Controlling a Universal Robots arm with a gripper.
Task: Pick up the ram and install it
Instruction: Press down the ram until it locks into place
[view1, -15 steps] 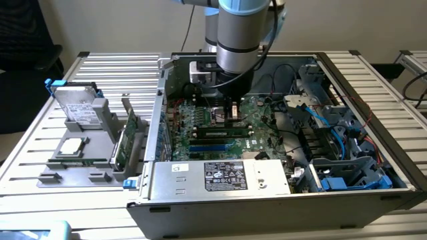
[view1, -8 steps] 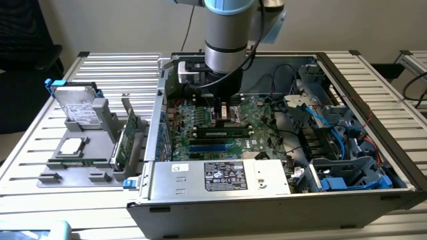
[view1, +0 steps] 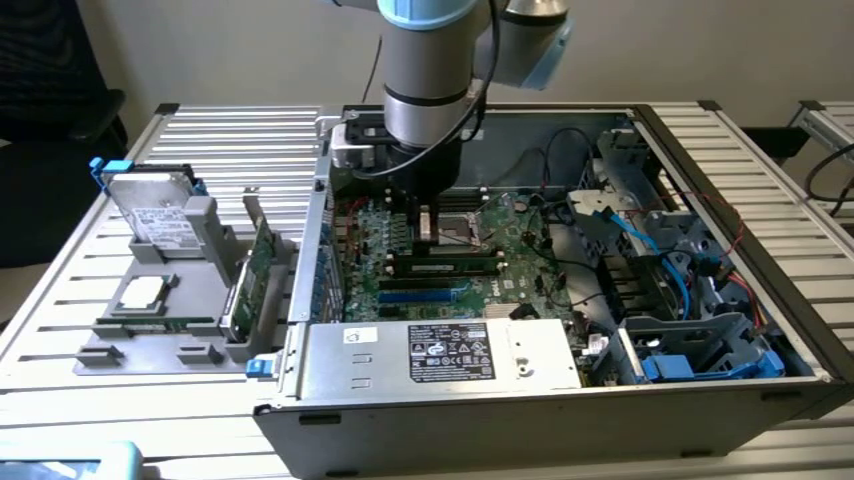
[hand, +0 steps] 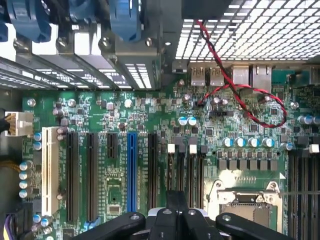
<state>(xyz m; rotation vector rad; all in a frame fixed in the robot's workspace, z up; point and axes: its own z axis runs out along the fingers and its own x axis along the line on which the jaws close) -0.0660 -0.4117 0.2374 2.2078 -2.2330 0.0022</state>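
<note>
Over the open computer case (view1: 534, 400) on the slatted bench (view1: 214, 150), in the exterior view, the arm reaches down so that the pincer (view1: 424, 225) stands just above the motherboard (view1: 507, 225), beside the processor socket (view1: 461, 228); the ram (view1: 447, 268) lies seated in a black memory slot just in front of the pincer, apart from it. From the wrist view, the pincer (hand: 176, 212) is fully closed with its fingers (hand: 172, 199) together, holding nothing, above the green board with its blue slot (hand: 132, 170) and a red-black twisted wire (hand: 240, 90).

No legible text, even on the power-supply label (view1: 450, 353)
</note>
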